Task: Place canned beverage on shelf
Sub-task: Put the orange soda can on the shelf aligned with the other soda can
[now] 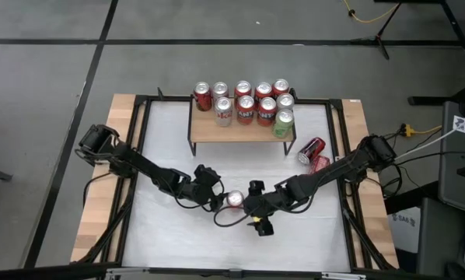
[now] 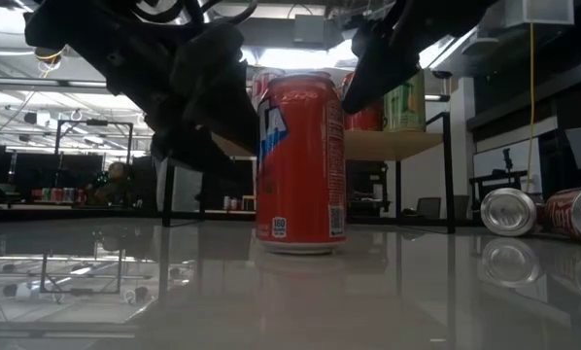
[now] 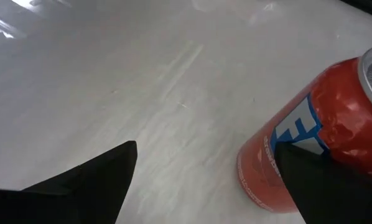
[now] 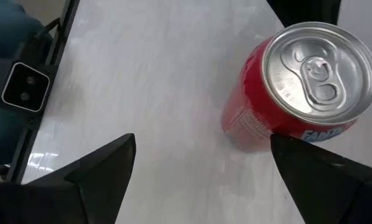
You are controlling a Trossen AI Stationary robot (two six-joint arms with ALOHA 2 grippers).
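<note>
A red canned beverage (image 1: pixel 234 200) stands upright on its base on the white table, in the middle near the front. My left gripper (image 1: pixel 215 198) is open just to its left and my right gripper (image 1: pixel 256 210) is open just to its right. In the left wrist view the can (image 3: pixel 310 143) stands outside the gap of the gripper (image 3: pixel 204 146), behind one finger. In the right wrist view the can (image 4: pixel 298 93) also stands beyond one finger of the gripper (image 4: pixel 203 138). The shelf (image 1: pixel 240 131) stands at the back, with several upright cans (image 1: pixel 244 101) on its plank. My left gripper has one finger (image 3: pixel 323 186) close beside the can's side wall (image 3: pixel 267 162); I cannot tell whether it touches. My right gripper has one finger (image 4: pixel 323 180) close by the can's upper side; I cannot tell whether it touches either.
Two red cans (image 1: pixel 313 155) lie on their sides at the right, in front of the shelf's right legs; they also show in the low view (image 2: pixel 543 211). A black frame rail (image 1: pixel 343 179) and wooden edges border the table. A loose cable (image 1: pixel 225 220) loops near the standing can.
</note>
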